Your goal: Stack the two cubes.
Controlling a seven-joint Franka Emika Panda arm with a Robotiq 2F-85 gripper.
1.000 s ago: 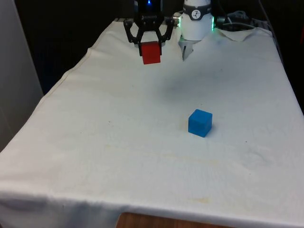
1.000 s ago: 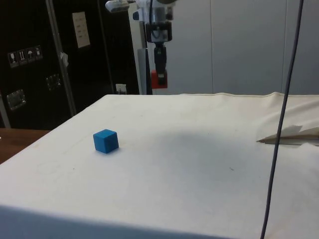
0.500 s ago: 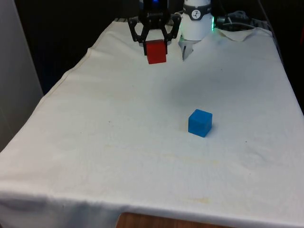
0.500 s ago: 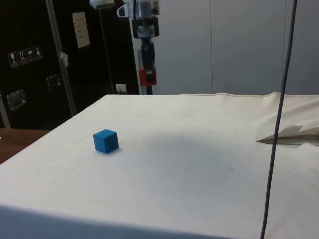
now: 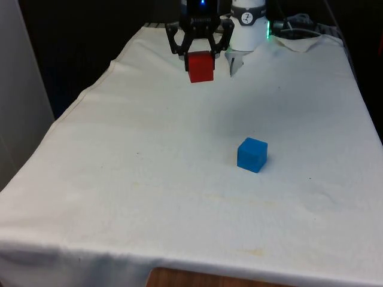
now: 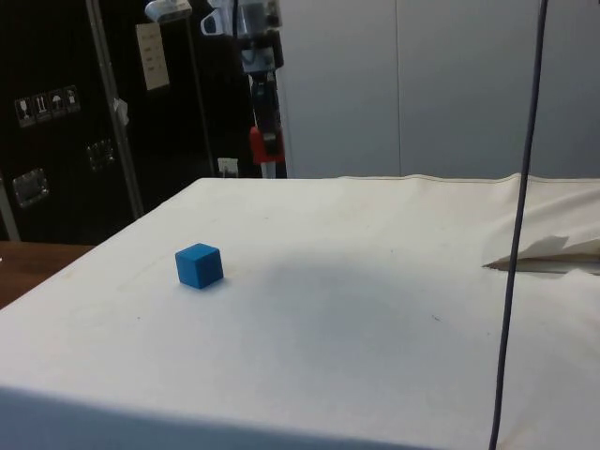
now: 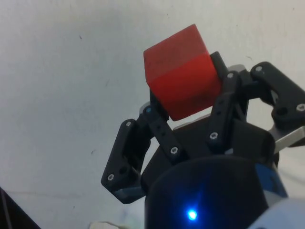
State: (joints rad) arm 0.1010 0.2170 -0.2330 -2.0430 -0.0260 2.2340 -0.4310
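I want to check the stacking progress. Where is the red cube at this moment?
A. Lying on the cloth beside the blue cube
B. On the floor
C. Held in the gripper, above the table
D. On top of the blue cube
C: the gripper is shut on the red cube, up off the cloth, while the blue cube sits alone on the table.

White cloth (image 5: 149, 179) covers the table — dark cabinets (image 6: 56, 112) behind.
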